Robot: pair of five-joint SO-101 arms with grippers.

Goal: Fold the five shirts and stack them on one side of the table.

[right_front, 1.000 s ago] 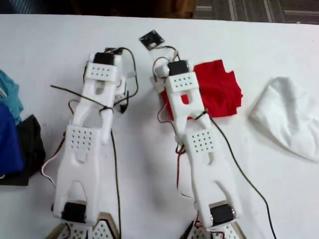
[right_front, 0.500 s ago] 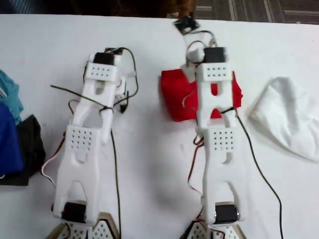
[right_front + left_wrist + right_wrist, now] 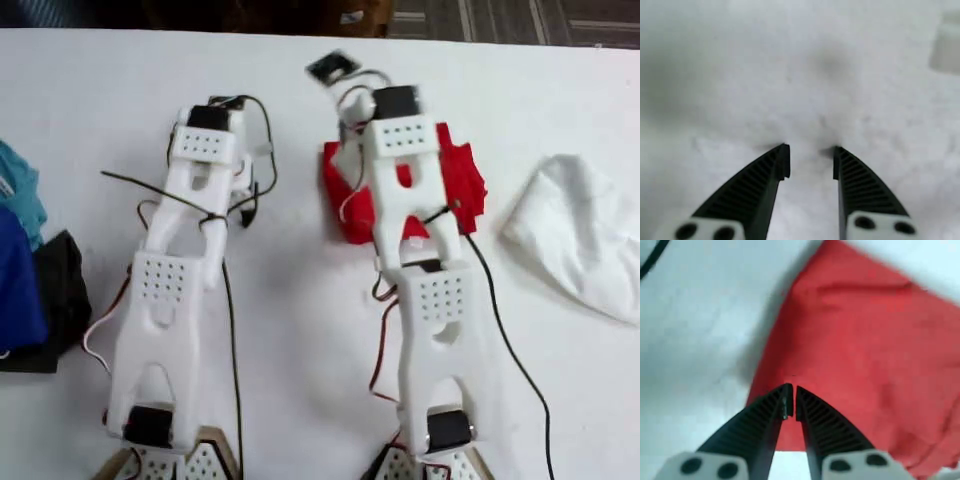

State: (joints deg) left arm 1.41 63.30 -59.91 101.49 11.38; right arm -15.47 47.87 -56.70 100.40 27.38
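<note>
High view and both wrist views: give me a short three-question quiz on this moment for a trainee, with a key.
1. True or false: the crumpled white cloth shirt lies on top of the folded red cloth shirt.
2. Multiple choice: the left gripper hangs over A) the bare white table, B) the red shirt, C) the white shirt.
3. Fill in: the right gripper hangs over the ____ shirt.

Key: 1 false, the two lie apart on the table; 2 A; 3 red.
</note>
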